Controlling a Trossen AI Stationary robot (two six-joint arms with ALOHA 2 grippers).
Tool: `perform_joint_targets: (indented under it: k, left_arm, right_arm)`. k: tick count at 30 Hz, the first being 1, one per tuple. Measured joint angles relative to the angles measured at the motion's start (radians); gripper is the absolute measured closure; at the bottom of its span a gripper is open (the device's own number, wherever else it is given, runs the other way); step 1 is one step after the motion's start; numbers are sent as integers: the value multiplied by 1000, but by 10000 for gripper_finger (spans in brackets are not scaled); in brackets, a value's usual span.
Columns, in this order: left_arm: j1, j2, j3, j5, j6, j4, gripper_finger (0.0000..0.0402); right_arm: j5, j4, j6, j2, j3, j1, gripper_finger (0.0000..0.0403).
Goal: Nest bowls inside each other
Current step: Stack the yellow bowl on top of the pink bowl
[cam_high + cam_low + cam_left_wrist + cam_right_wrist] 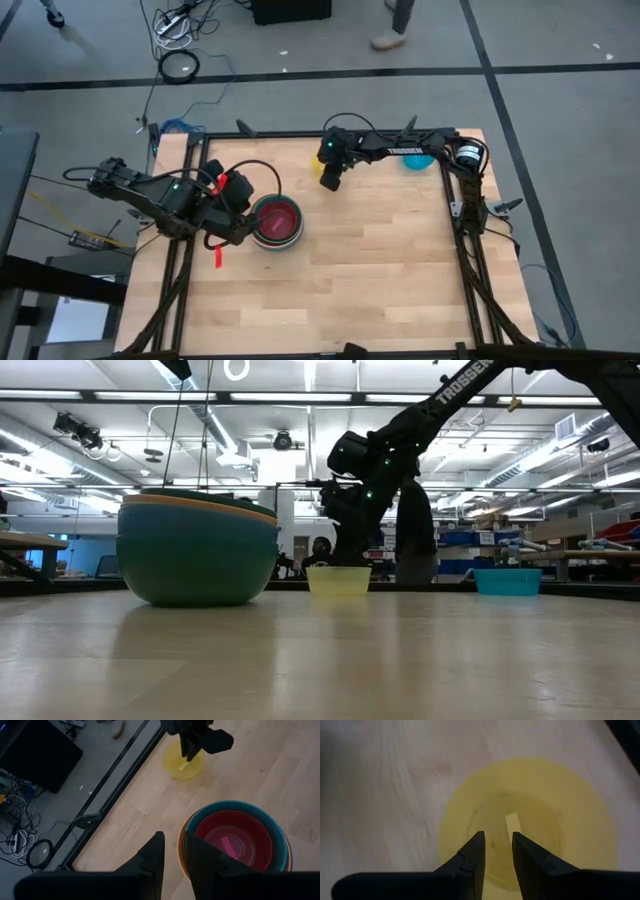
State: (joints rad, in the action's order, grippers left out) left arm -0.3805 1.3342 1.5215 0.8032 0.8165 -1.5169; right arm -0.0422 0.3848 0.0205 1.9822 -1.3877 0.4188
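High view shows the right hand point(330, 178) reaching across the far side of the tabletop point(380, 270) to the yellow bowl point(322, 165), which sits alone near the far edge. Its wrist view shows the two fingers parted by a narrow gap, hanging over the bowl's near rim, empty; this looks like the line-up for a pinch on the wall, so the bowl can go to the stack. That stack point(276, 222) stands at the left of the tabletop: a green and a blue bowl outermost, a pink-red one innermost, largest outside so each accepts the next. The left hand point(240, 232) waits well above the stack's rim, fingers slightly apart, gripping nothing. A cyan bowl point(418, 160) rests apart at the far right, partly under the right arm. White lettering on that arm reads "TROSSEN" in the low view.
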Motion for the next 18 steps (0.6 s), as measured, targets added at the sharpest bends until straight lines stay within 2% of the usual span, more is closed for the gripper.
perform_joint_targets:
  k: [10,14,18]
  left_arm:
    - [0,0,0,1,-2,-1,320]
    - [0,0,0,1,-2,-1,320]
    - [0,0,0,1,-2,0,320]
  right_arm:
    - [-77,17,-1,-24,0,-32,271]
    - [-66,35,0,-24,0,-54,249]
    - [-5,37,17,-23,0,-69,239]
